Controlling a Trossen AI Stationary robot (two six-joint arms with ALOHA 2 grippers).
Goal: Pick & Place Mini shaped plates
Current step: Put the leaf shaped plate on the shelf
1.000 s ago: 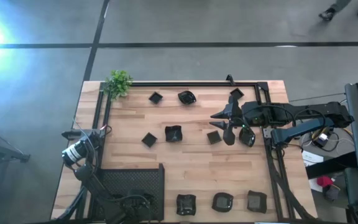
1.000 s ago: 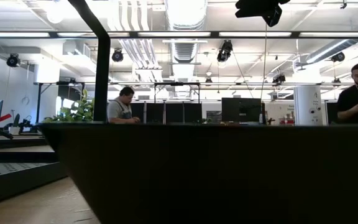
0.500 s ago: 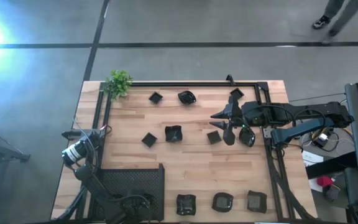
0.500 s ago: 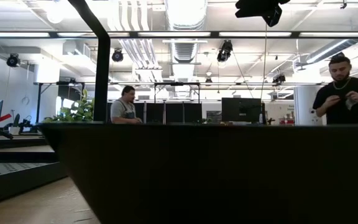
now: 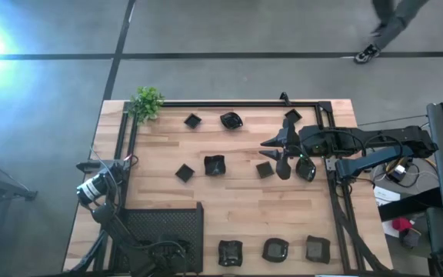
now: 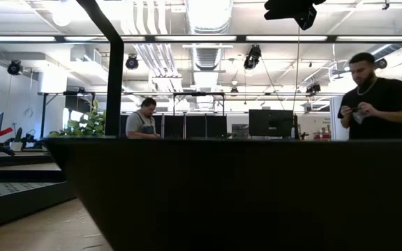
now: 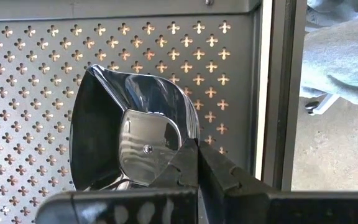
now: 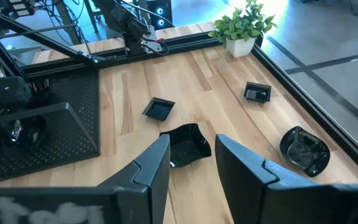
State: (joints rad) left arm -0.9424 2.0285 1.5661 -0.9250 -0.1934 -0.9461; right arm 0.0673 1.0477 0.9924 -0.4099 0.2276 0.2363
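Left gripper [image 7: 194, 163], low over the mesh tray [image 5: 164, 223] at the table's near left corner, is clamped on the rim of one glossy plate [image 7: 132, 134], held just over the tray's perforated floor. Loose plates lie across mid-table; a wavy-edged one [image 5: 214, 165] sits centrally. Right gripper [image 5: 279, 152], fingers apart and empty, hovers toward the right side. From it that wavy plate [image 8: 188, 145] lies directly ahead, leftward, and probably falls to this arm.

Strong glare whitens the high view's upper left corner, while ceiling strip lights leave the low view's foreground black.
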